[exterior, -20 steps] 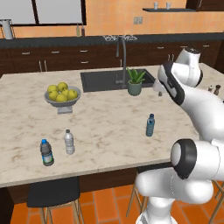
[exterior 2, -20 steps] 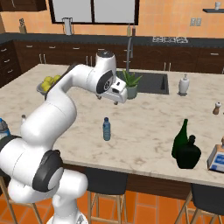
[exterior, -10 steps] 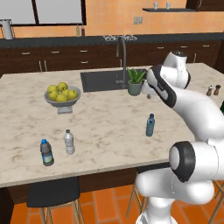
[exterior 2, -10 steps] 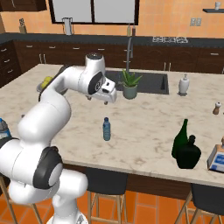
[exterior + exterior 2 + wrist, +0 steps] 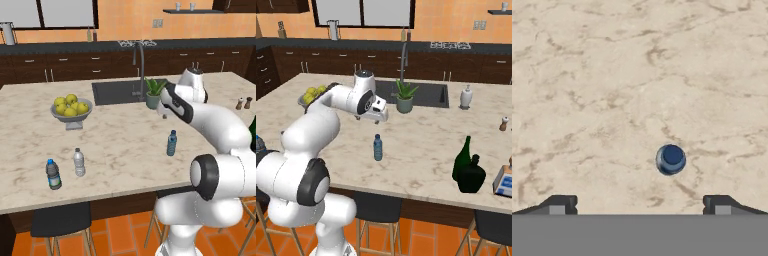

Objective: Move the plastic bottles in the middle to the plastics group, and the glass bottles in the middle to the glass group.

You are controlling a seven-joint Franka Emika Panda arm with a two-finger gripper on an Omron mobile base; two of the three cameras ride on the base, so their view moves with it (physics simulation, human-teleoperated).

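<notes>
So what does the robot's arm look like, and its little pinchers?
The arm is smooth, glossy white, made of fat rounded segments with dark grey rings at the joints. The gripper has two small, blocky, dark fingertips with pale grey pads. No cables or markings show.

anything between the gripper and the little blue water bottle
Nothing: the hand view shows bare marble counter between the open gripper and the blue water bottle, seen cap-on from above.

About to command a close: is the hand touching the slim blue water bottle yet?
Apart. The hand view looks down on the water bottle, counter visible between it and both fingertips; the hand is open.
</notes>
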